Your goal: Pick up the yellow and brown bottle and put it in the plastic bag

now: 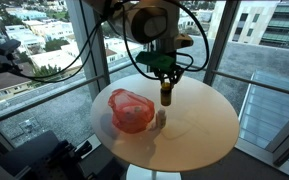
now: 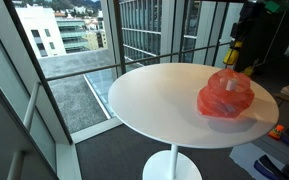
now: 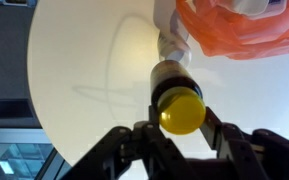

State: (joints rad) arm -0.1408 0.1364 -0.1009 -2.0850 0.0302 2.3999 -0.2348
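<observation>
One black two-finger gripper (image 3: 179, 124) is clamped around a small bottle with a yellow cap and brown body (image 3: 173, 82), with a finger pressing on each side. In an exterior view the bottle hangs upright over the round white table (image 1: 199, 130), near the crumpled red plastic bag (image 1: 130, 110) but outside it.

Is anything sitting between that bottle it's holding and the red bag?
Yes. In an exterior view, a small white bottle shows between the held bottle and the bag.
</observation>
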